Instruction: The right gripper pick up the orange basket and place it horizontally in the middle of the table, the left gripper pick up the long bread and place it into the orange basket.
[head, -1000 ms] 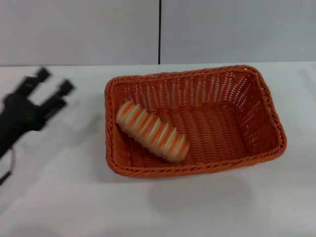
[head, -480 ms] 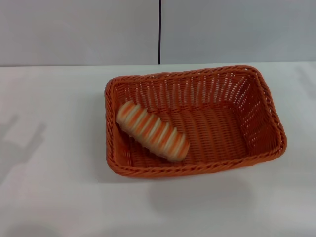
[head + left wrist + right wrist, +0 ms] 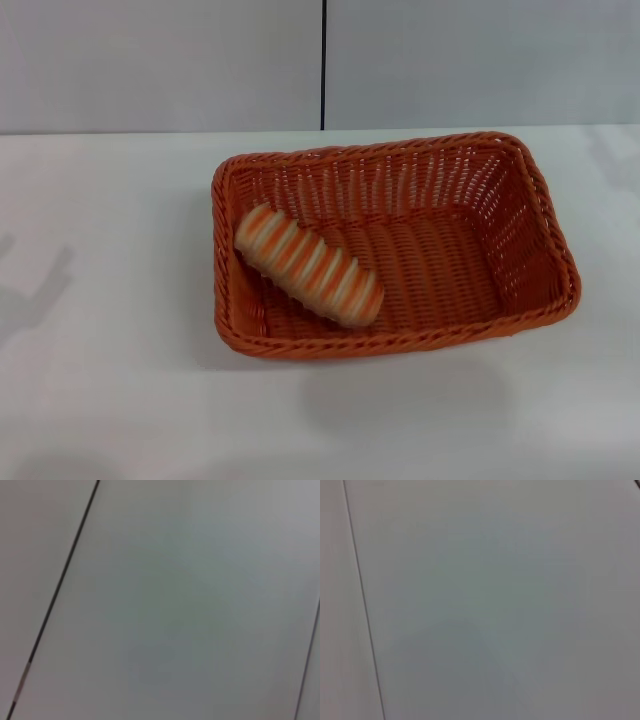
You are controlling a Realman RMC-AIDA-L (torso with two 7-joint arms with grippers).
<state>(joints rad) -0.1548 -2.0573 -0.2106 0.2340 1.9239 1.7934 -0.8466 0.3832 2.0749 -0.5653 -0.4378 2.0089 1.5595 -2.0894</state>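
Since a second ago, the left gripper has been withdrawn from the left edge of the frame; only a faint shadow is left there on the table [image 3: 120,400]. At centre, the long bread [image 3: 308,265] is seen lying diagonally in the orange basket [image 3: 520,250]. Neither gripper's state can be told.

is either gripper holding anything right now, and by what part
Nothing is held. The long bread lies free inside the orange basket; neither gripper is in view.
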